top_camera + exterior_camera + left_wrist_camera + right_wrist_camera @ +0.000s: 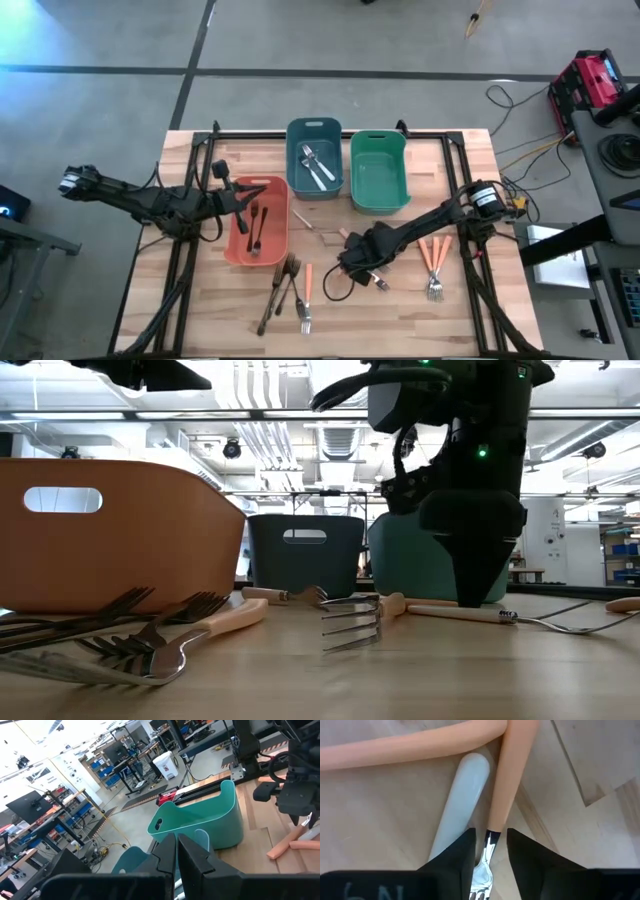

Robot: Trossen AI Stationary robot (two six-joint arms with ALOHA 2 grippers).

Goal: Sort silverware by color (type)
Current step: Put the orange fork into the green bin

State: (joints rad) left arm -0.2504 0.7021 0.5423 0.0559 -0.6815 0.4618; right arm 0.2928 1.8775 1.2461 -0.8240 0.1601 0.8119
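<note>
The right gripper (362, 262) is low over the table (470, 320), near its middle, in front of the green bin (377, 172). Its fingers (452, 857) stand on both sides of the silver neck of an orange-handled fork (505, 795), with small gaps, so a firm grip cannot be told. A white handle (462, 795) lies just beside this fork.

The left gripper (222, 172) is closed and empty, above the far left part of the salmon bin (240, 245), which holds dark bronze forks (255, 225). The blue bin (313, 128) holds silver forks (316, 165). More orange-handled forks (433, 262) lie to the right, and a mixed group of utensils (288, 295) lies near the front edge.
</note>
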